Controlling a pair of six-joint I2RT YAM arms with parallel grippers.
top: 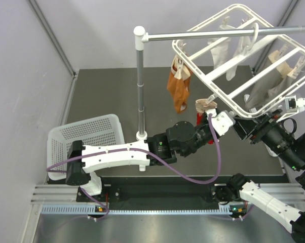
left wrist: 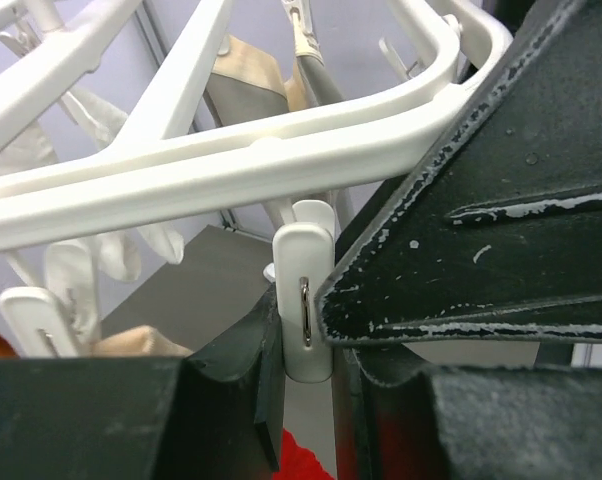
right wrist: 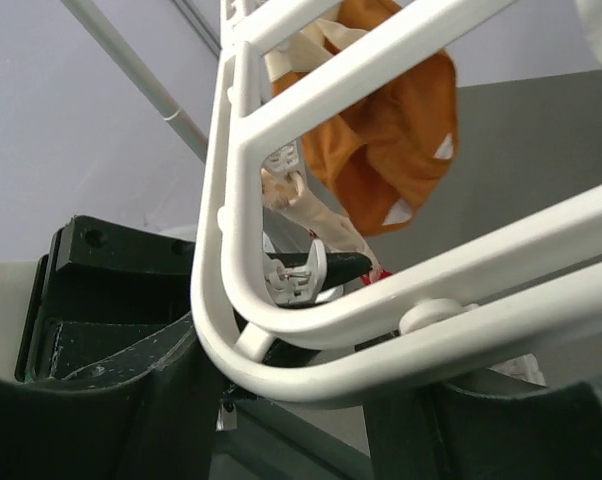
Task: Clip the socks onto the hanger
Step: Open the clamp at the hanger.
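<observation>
Perforated white plastic basket [top: 86,132] far left, stiff mesh walls. Beside it the grey metal stand [top: 140,81]: smooth round pole, with a rail running right.

Orange sock [top: 179,87] hangs crumpled from a peg at the frame's left edge. It is soft knit with pale patches.

Left gripper [left wrist: 306,395]: fingers drawn nearly together. A clip peg [left wrist: 303,290] stands in the narrow gap at their tips, and the red sock [left wrist: 303,462] shows in the same gap just beneath it. Judgement: the grip is on the clip peg; how much load the peg itself takes, cannot tell.

Handling, judged: the sock is light, limp and compressible, and it will fold and sag wherever it is unsupported. Best hold is at the cuff, where the doubled edge gives the peg something thick to bite. The peg is small hard glossy plastic with a metal spring ring. It dangles, so it likely swings away when pushed.

Hanger [left wrist: 181,185]: white moulded frame with rounded corners and flat ribbed bars, rigid but light, hung tilted from the rail.

Right gripper [right wrist: 296,395]: chipped black fingers stand on either side of the frame's near corner and appear to bear on it, steadying it.

Further right, white socks [top: 224,50] hang clipped, and beige and grey socks [top: 275,76] beyond them.
</observation>
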